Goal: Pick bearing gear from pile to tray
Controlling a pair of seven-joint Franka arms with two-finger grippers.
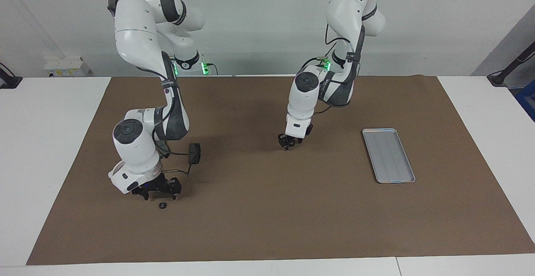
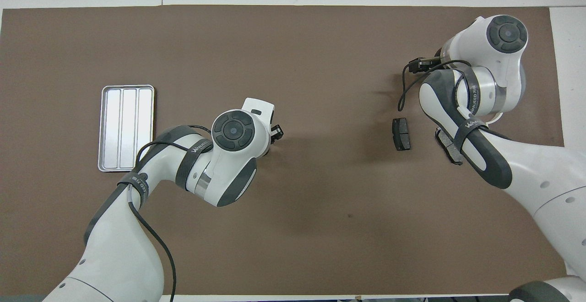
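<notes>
Brown mat (image 1: 267,209), R gripper (image 1: 157,195) open (low) beside gear (image 1: 162,205), L gripper (image 1: 288,145) unclear

Right arm bent low, its tool (image 1: 158,193) down near the tabletop with fingers spread. Left arm hangs mid-table, tool (image 1: 288,142) pointing down.

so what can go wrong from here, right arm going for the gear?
1. The right gripper sits low, close beside the small black gear, not over it; descending here may knock or roll the gear away rather than straddle it.
2. The right arm's wrist hides the gear in the overhead view, so alignment rests on the facing view.
3. The tray lies at the left arm's end, past the waiting left gripper; the carry needs a long crossing or a handover.
</notes>
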